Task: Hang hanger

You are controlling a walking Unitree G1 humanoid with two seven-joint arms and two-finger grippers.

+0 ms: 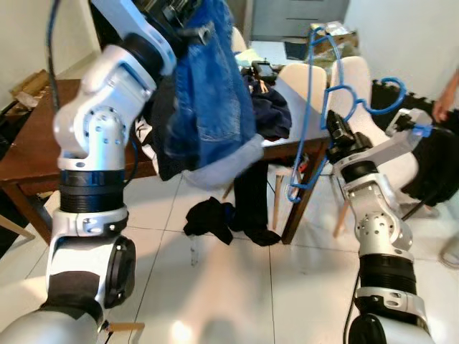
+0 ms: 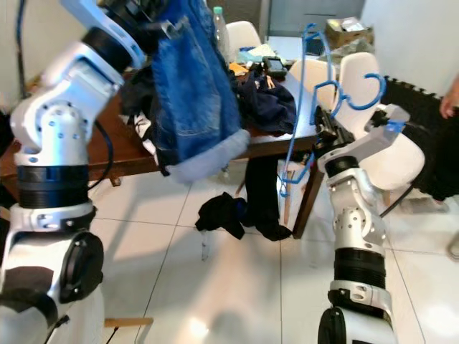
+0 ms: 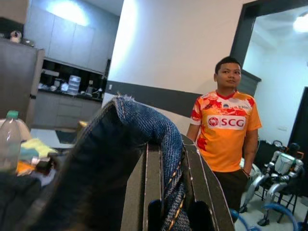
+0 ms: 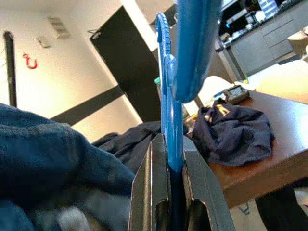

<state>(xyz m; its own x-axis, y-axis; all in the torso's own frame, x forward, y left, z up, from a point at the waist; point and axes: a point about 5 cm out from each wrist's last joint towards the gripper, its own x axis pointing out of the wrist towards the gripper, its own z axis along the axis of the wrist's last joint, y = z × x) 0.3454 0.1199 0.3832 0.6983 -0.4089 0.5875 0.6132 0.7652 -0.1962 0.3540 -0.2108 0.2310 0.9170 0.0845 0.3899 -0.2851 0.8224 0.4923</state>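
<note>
My left gripper [image 3: 169,168] is raised high at the upper left, shut on the edge of a blue denim jacket [image 1: 210,86] that hangs down in front of the brown table [image 1: 29,161]. The jacket's hem folds over the black fingers [image 3: 202,178] in the left wrist view. My right gripper [image 4: 169,166] is shut on a blue plastic hanger [image 1: 319,107], held upright to the right of the jacket, near the table's corner. The hanger's hook [image 2: 369,89] curls out toward the right.
Dark clothes [image 1: 269,111] lie piled on the table and more [image 1: 208,215] lie on the tiled floor under it. White chairs [image 1: 355,75] stand at the right. A person in an orange shirt [image 3: 226,132] stands nearby; a hand [image 1: 446,97] shows at the right edge.
</note>
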